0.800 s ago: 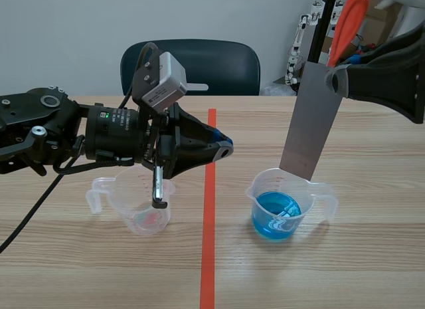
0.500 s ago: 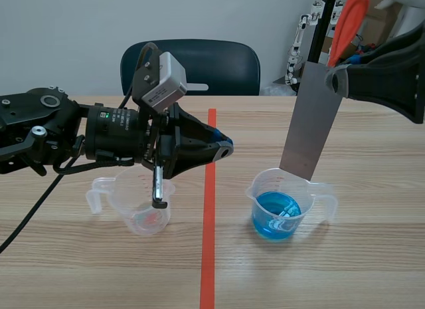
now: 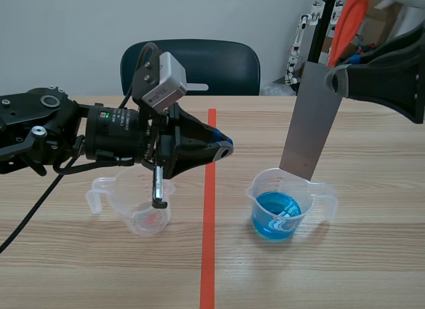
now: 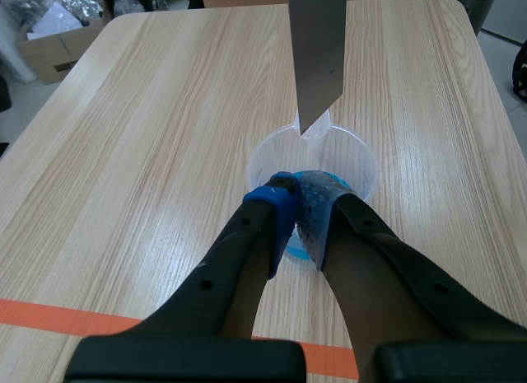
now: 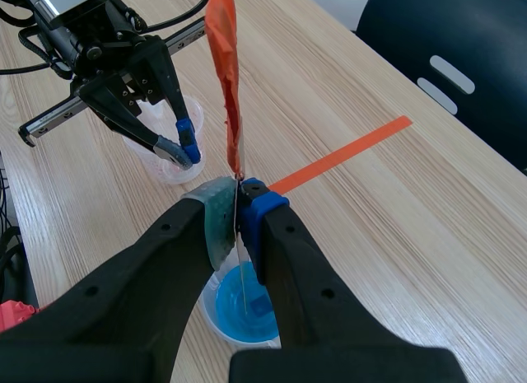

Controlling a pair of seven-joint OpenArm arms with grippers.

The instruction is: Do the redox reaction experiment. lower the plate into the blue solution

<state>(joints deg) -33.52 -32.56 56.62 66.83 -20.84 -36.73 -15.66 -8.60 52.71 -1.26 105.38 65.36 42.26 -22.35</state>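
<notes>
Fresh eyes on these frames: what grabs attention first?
The tall grey plate, topped with an orange-red tag, hangs from the right gripper. Its lower edge is at the rim of the clear beaker that holds vivid blue solution, and it is not yet in the liquid. On the other side, the left gripper is shut on nothing, above the table next to a second clear beaker.

The left arm (image 3: 63, 133), at the left of the frame, is black and jointed, with silver screws, a small green light and white lettering on its barrel. A grey camera box (image 3: 163, 84) sits on top. A black cable (image 3: 33, 210) trails to the lower left. The right arm (image 3: 388, 80), at the upper right, has a smooth matte black shell. The pads (image 4: 277, 203) are dotted, blue or grey-green.
</notes>
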